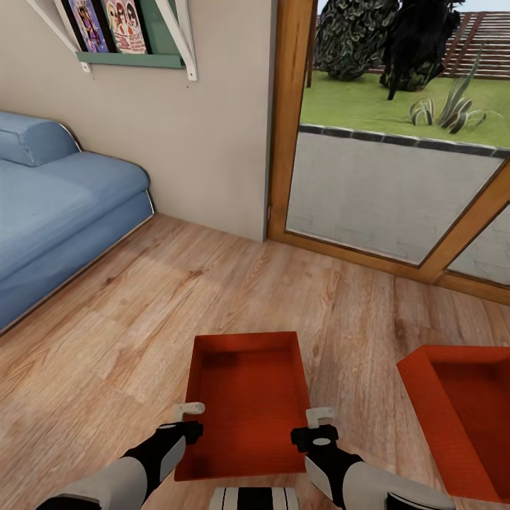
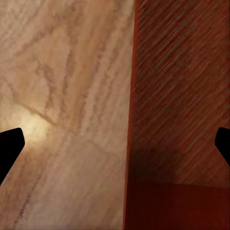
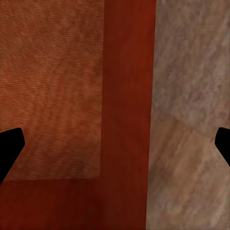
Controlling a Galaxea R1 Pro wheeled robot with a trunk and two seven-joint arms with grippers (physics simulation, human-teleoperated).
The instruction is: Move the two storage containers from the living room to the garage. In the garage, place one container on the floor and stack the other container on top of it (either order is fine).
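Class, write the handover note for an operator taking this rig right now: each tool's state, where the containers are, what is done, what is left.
Left tool: open, straddling the left wall of the nearer storage container, nothing gripped.
Right tool: open, straddling that container's right wall, nothing gripped.
Nearer container: on the wood-plank floor directly ahead, empty.
Second container: on the same floor to the right, partly out of the head view.
Setting: living room, blue sofa to the left, glass door ahead.
Done: tools lined up on the first container.
Left: grip, lift, carry both containers to the garage, stack them on its floor.
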